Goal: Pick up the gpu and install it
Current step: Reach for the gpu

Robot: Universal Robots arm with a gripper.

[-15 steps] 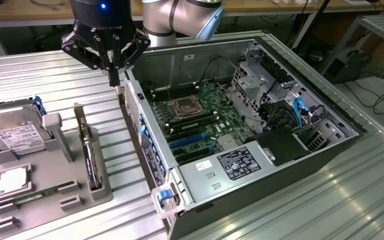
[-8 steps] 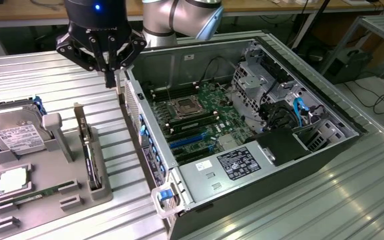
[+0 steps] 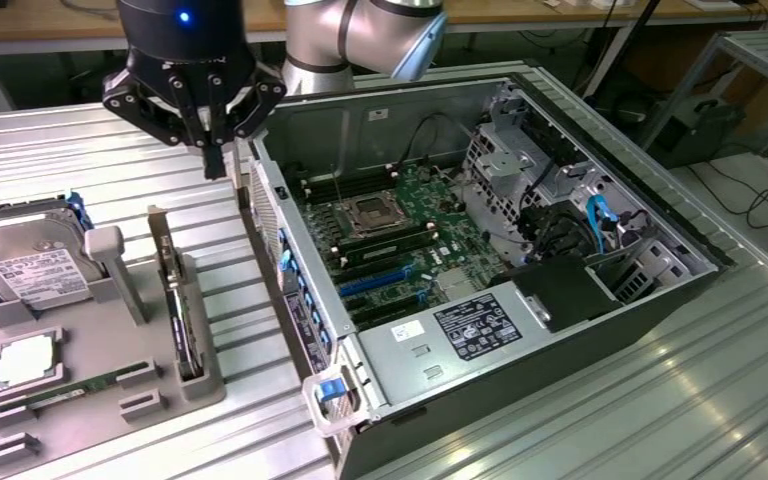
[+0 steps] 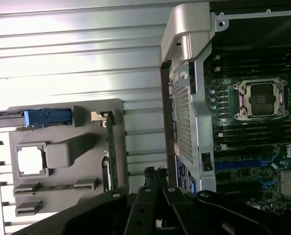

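One hand (image 3: 211,168) is what I have on this arm, and its fingers are pressed together with nothing between them. From my exterior feed it hangs pointing down over the ribbed metal table (image 3: 117,170), above the strip between the grey tray (image 3: 91,345) and the open computer case (image 3: 357,110), near the case's perforated rear panel.

On the wrist feed I see the gpu (image 4: 110,152) edge-on. It stands upright in a slot of the tray, at the side nearest the case, apart from my hand and untouched.

Going through the tray: the silver hard drive (image 3: 31,268) with its white label lies at the far end against a grey upright block. A square processor chip (image 3: 24,362) sits in its own recess, and the narrow green memory stick (image 3: 71,393) lies in a groove just beside it.

Inside the case I can make out the green motherboard (image 3: 424,240) with an open processor socket (image 3: 368,215) and a single blue expansion slot among black ones. A labelled power supply (image 3: 471,325) sits at the near end, and blue cables (image 3: 598,225) run by the drive bays.
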